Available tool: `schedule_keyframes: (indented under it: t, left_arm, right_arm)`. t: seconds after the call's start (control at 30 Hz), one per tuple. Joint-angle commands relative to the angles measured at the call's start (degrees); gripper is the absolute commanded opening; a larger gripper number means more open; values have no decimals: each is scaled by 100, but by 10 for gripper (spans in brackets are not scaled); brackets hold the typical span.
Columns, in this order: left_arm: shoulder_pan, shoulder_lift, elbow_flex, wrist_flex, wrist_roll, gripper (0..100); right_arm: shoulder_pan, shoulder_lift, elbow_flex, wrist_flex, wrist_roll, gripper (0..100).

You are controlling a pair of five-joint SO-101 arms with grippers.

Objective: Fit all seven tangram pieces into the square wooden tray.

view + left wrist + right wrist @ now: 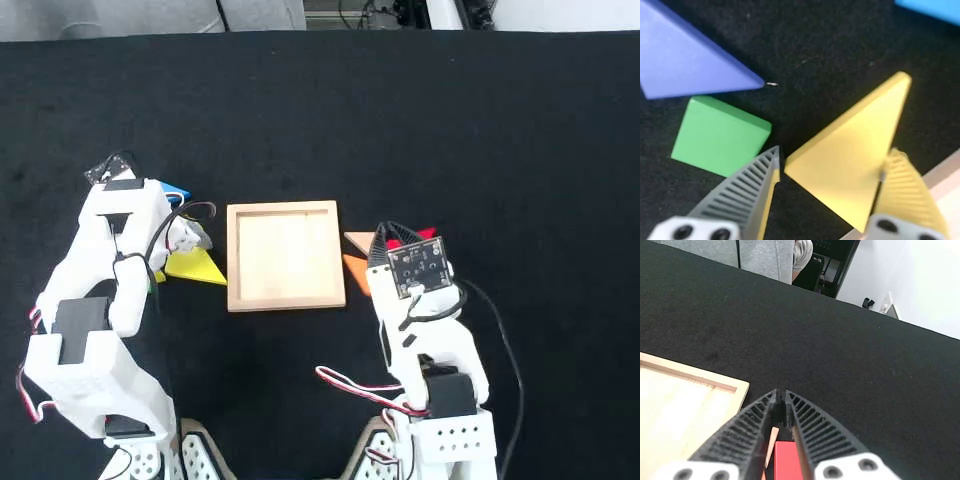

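The square wooden tray [285, 290] lies at the table's middle with nothing in it. Just left of it a yellow triangle [196, 266] rests on the black cloth. My left gripper [188, 240] stands over it; in the left wrist view its gripper [835, 152] has its open fingers on either side of the yellow triangle [850, 160]. Beside that piece lie a green square [720, 135], a violet-blue triangle [685, 60] and a light blue piece [935, 7]. My right gripper [378, 243] hangs shut and empty right of the tray, over a tan triangle [357, 240], an orange piece [354, 268] and a red piece [426, 235].
The tray's edge [947, 172] sits close by the left gripper's right finger. In the right wrist view the tray rim [695, 375] is beside the shut gripper [781, 399], with the red piece [785, 462] under it. Bare black cloth stretches across the far half of the table.
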Motion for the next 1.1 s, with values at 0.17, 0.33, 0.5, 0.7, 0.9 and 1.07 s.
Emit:
schedule_keyframes:
  t: [0.17,0.33,0.5,0.7,0.9,1.07]
  left_arm:
    - [-66,-35,-145,9,-9,248]
    - [-22,-360,-171,35,-396,246]
    - [-22,-949,-171,53,-1020,246]
    - [312,-1670,-127,158,-2778,246]
    - [1095,-2215,-400,958,-5670,247]
    - [1701,-2444,-787,1451,-7903,250]
  right_arm:
    - [-79,48,-4,-53,44,16]
    - [-79,48,-4,-53,44,16]
    - [-79,48,-4,-62,44,16]
    - [-53,48,-4,-70,44,15]
    - [695,-4,4,-299,-26,14]
    - [1257,-4,-4,-527,-686,15]
